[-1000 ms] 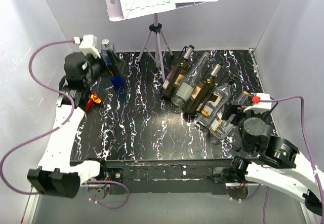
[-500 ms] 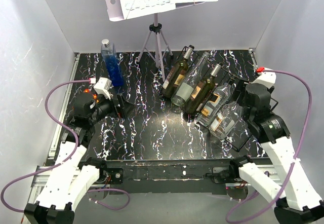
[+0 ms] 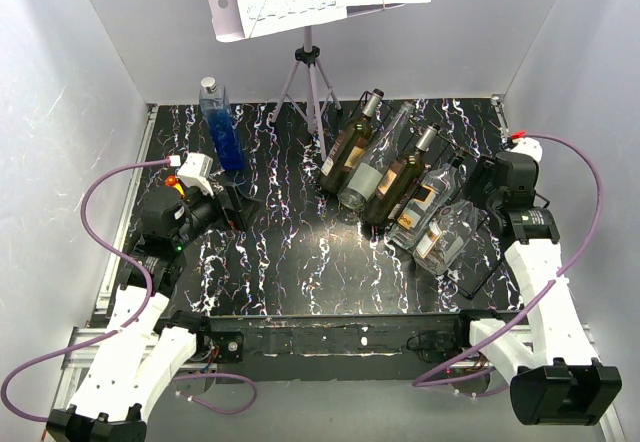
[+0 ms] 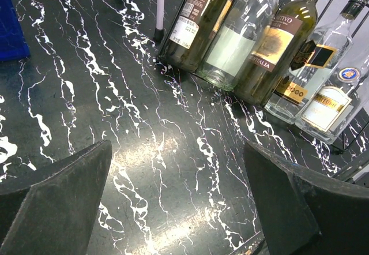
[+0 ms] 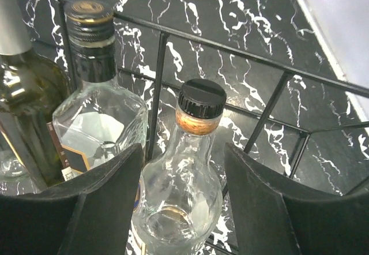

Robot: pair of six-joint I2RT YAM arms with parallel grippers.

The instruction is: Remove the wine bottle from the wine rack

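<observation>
The black wire wine rack (image 3: 487, 265) stands at the right of the table and holds several tilted bottles. From the left these are a dark brown bottle (image 3: 348, 150), a clear bottle (image 3: 375, 167), a green wine bottle (image 3: 405, 177), a square clear bottle (image 3: 430, 197) and a round clear bottle (image 3: 450, 237). My right gripper (image 3: 478, 204) is open. In the right wrist view it (image 5: 181, 168) straddles the shoulder of the round clear bottle (image 5: 184, 203), just below its black cap (image 5: 200, 98). My left gripper (image 3: 238, 207) is open and empty over the table (image 4: 176, 180).
A tall blue bottle (image 3: 220, 127) stands alone at the back left. A grey tripod music stand (image 3: 310, 77) with sheet music stands at the back centre. Grey walls close in the table on three sides. The rack's bars (image 5: 230, 43) run behind the bottle necks.
My left arm has drawn back from the blue bottle toward the front. My right arm has swung from the front right up to the rack's right end, around the round clear bottle.
</observation>
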